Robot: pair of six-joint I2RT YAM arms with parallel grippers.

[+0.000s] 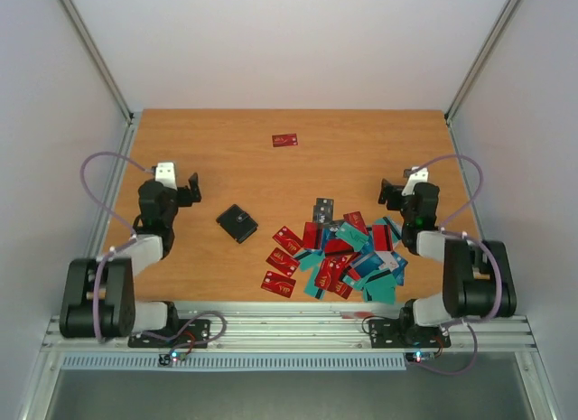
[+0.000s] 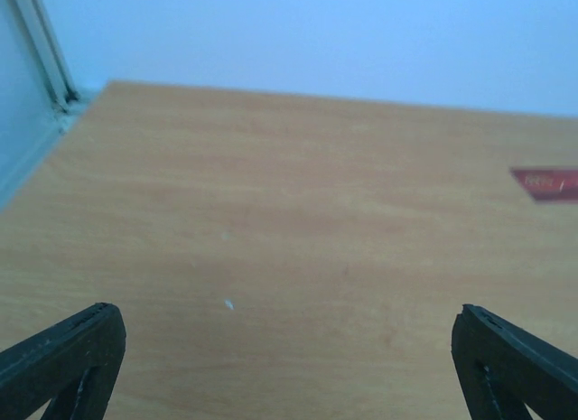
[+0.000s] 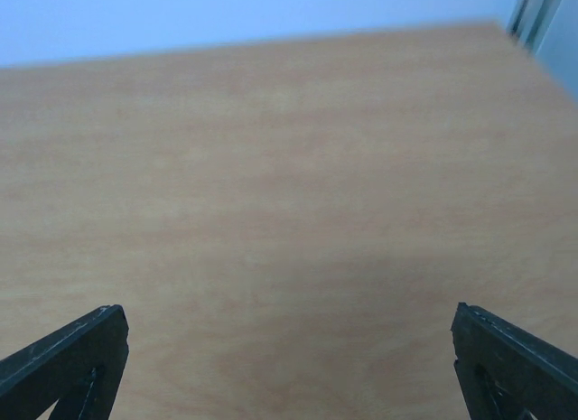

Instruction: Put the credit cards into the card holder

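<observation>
**Top view.** The left claw hangs over the left part of the wooden table, its jaws spread wide with nothing between them. The black card holder lies flat and closed on the wood, near this claw, to its right and closer to the arm bases, and not touching it. The right claw hangs over the right part of the table, also spread wide and holding nothing. The pile of cards is a loose, overlapping heap of red and teal cards with a few dark ones. It lies to the right of the card holder, just left of the right arm and closer to the bases than the right claw. Its right edge comes close to that arm. A single red card lies apart toward the far edge, roughly midway between the two claws and well away from both.

**Left wrist view.** The left claw shows only its two black fingertips at the bottom corners, far apart, with bare wood between them. The single red card shows at the right edge, ahead of the claw and off to its right. The card holder and the pile are out of this view.

**Right wrist view.** The right claw is likewise spread wide, one fingertip in each bottom corner. Only bare table lies ahead of it, and neither the cards nor the holder can be seen.
</observation>
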